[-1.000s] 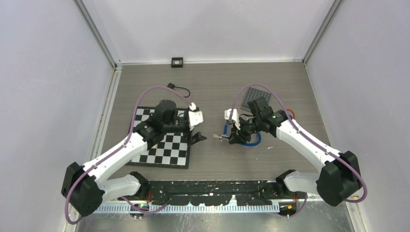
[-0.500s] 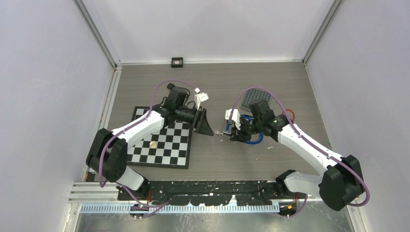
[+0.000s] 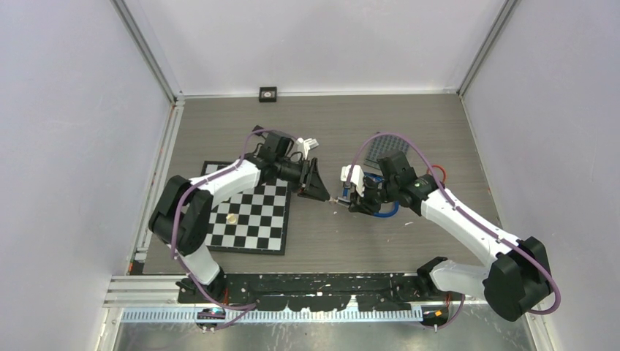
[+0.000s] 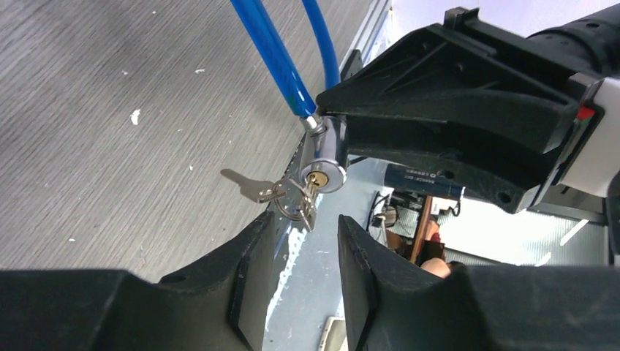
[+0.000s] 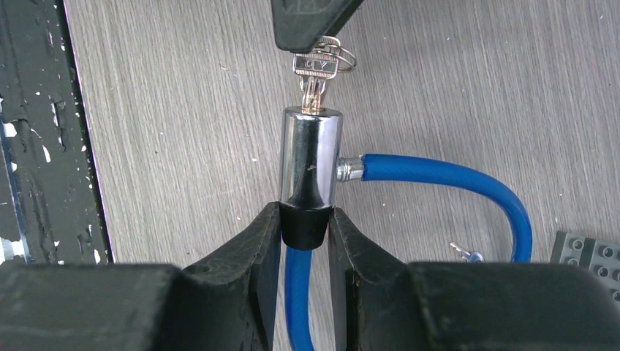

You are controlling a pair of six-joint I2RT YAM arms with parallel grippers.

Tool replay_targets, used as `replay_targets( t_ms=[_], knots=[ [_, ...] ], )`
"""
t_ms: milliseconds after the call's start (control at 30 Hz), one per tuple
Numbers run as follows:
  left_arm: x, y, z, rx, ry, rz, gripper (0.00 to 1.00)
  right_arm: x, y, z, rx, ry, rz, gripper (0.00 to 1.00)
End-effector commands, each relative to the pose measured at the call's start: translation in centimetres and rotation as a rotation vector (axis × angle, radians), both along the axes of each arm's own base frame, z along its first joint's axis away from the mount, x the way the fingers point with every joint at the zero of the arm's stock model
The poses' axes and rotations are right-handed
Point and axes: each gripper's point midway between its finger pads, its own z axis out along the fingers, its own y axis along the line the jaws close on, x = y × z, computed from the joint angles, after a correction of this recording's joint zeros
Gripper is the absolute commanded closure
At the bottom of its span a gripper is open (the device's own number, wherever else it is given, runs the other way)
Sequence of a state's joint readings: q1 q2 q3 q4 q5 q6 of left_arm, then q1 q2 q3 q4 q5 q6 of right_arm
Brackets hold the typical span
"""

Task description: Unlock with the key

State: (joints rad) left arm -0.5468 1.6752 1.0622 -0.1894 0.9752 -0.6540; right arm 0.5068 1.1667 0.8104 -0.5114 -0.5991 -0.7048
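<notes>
Jaws on my left gripper (image 4: 303,245) stood partly apart, closed on nothing. The key (image 4: 291,196), seated in the keyhole of the lock (image 4: 326,157), sat just ahead of their tips at the mouth of the gap, touching neither finger as far as I could see. My right gripper (image 5: 305,219) pinched the lock's black end, the chrome barrel pointing straight out beyond its fingertips, and the blue cable (image 5: 439,175) curved away to one side of those jaws.

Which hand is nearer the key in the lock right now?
Left. The left hand is right at the key, open fingertips at its head. The right hand grips the lock by its black end, opposite the key.
</notes>
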Motion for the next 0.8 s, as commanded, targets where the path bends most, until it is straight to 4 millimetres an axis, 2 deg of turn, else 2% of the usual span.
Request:
replay_targets(
  t_ms=[0,200,767],
  knots=[
    [0.93,-0.98,2.34,-0.072,0.016,-0.006,0.62,0.93,0.54,1.41,0.035,-0.084,0.015,1.0],
    [1.32,-1.44,1.93,-0.079,0.067,-0.001,0.72,0.86,0.62,1.23,0.035,-0.077,0.021,1.0],
    [0.7,-1.12,1.5,-0.082,0.071,-0.003,0.89,1.21,0.53,0.94,0.023,-0.077,0.008,1.0]
  ],
)
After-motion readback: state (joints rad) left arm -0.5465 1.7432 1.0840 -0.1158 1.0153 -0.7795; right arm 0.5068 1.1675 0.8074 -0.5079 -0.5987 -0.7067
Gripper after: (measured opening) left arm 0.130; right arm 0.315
